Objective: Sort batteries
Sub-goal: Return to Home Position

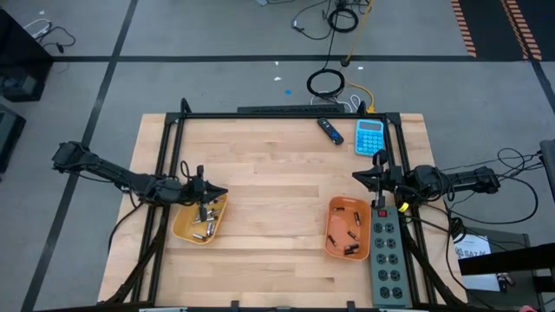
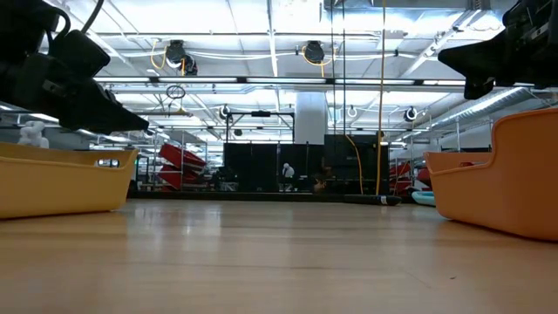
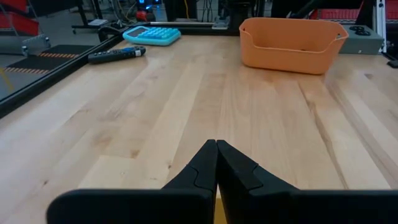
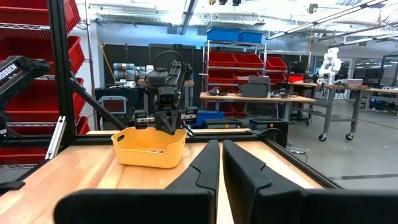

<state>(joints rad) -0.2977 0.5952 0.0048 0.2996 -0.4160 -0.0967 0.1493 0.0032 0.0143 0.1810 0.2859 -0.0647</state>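
Several small batteries, silvery and dark, lie in a yellow tray [image 1: 186, 227] at the table's left and in an orange tray [image 1: 334, 236] at its right. The silvery ones [image 1: 208, 227] are in the yellow tray and the dark ones [image 1: 349, 243] in the orange tray. My left gripper [image 1: 222, 192] hovers over the yellow tray's far edge, pointing right, its fingers shut and empty [image 3: 216, 143]. My right gripper [image 1: 356, 176] hangs just beyond the orange tray's far edge, pointing left, shut on nothing [image 4: 221, 143]. The low view shows the walls of the yellow tray [image 2: 52, 183] and the orange tray [image 2: 506, 174].
A blue calculator [image 1: 369, 136] and a black remote control lie near the far edge. A grey power strip [image 1: 388, 256] sits right of the orange tray. A black frame rail [image 1: 286, 114] borders the table. Bare wood [image 1: 277, 199] lies between the trays.
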